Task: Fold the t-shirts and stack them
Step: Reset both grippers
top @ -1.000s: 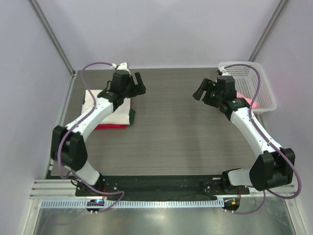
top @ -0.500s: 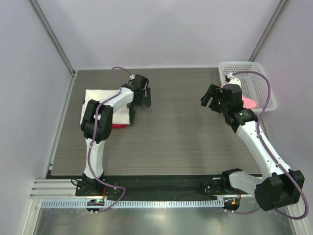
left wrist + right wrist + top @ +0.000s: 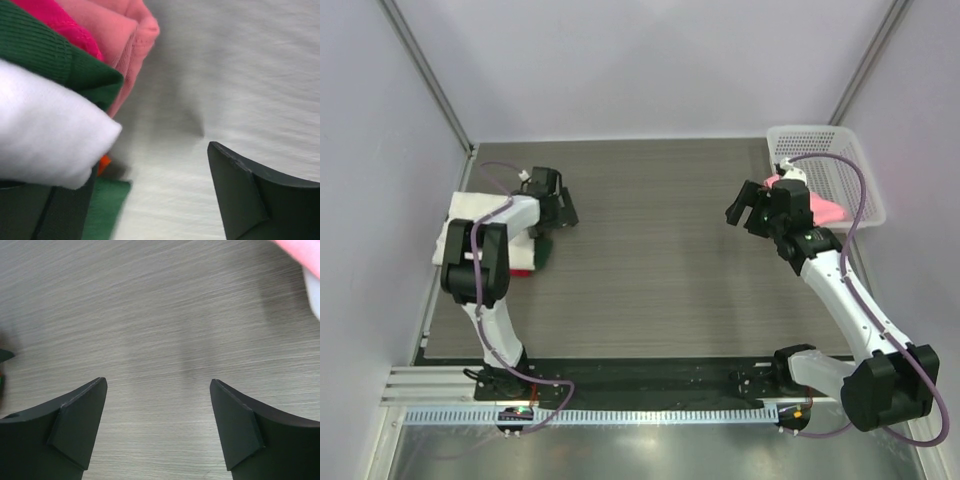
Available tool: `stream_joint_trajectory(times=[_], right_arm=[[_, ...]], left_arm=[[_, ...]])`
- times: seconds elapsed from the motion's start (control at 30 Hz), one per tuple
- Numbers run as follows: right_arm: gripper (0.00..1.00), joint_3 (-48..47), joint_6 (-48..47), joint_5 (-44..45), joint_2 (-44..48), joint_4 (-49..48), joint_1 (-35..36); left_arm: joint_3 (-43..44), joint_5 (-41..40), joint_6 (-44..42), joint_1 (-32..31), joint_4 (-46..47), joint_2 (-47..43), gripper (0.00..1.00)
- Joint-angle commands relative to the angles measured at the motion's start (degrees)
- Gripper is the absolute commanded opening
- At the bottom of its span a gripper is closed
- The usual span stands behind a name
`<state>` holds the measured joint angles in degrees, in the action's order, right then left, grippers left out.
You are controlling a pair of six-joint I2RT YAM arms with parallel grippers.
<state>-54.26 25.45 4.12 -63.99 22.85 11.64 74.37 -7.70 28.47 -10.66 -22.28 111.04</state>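
T-shirts (image 3: 452, 240): at least four stacked, one in basket (image 3: 850, 165)

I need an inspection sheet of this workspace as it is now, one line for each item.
Surface: grey wood-grain table.
Job's things: folded stack at the left edge, white on top, red and green below; pink shirt in the white mesh basket, far right.
Clutter: nothing seen.
Grippers: left gripper open beside the stack; right gripper open over the table, holding nothing.
Cables: purple cables loop off both arms; the right one arcs over the basket.
Surroundings: pale walls; metal rail at the near edge.
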Motion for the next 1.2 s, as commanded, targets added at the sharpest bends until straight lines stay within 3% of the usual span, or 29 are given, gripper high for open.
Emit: stream_joint_trajectory(times=[0.0, 0.1, 0.27, 0.43, 0.47, 0.6, 0.7, 0.73, 0.77, 0.87, 1.17], right_arm=[[0.91, 2.31, 0.39, -2.53, 0.18, -4.3, -0.12], [1.0, 4.86, 1.35, -3.33, 0.35, -6.76, -0.04], [1.0, 11.89, 1.53, -4.39, 3.34, -12.47, -0.12], [1.0, 18.82, 7.22, 13.53, 8.34, -14.49, -0.04], [1.0, 20.84, 7.5, 15.63, 10.96, -15.46, 0.05], [1.0, 24.98, 3.74, 13.56, 14.85, -21.87, -0.04], [1.0, 29.11, 2.94, 4.96, 15.03, -27.93, 0.05], [1.0, 33.39, 2.76, 0.76, 13.9, -34.13, -0.04], [1.0, 35.87, 2.93, -1.81, 13.11, -38.45, -0.12], [1.0, 35.01, 1.8, -1.57, 14.58, -36.46, -0.21], [1.0, 36.33, 1.71, -3.33, 13.28, -38.94, -0.21]], left_arm=[[-6.76, 0.67, 1.41, -0.14, 2.59, -7.75, 0.89], [-12.9, -0.81, 3.69, -5.15, 6.54, -17.06, 0.99], [-25.82, 0.23, 6.24, -9.99, 15.23, -32.78, 1.0], [-36.03, -4.42, 3.72, -14.39, 22.62, -42.13, 1.0], [-39.09, -4.08, 3.0, -15.18, 27.51, -44.14, 0.99], [-43.07, -3.9, 2.9, -15.18, 32.82, -46.18, 1.0], [-48.95, 0.05, 3.26, -15.27, 41.93, -45.39, 0.99], [-50.36, 1.54, 3.17, -15.19, 45.62, -45.65, 0.99], [-49.24, 2.51, 2.65, -15.1, 42.27, -46.7, 1.0], [-53.61, 2.09, 1.94, -15.54, 48.47, -49.95, 1.0], [-50.99, 3.05, 1.5, -15.54, 44.79, -48.03, 1.0]])
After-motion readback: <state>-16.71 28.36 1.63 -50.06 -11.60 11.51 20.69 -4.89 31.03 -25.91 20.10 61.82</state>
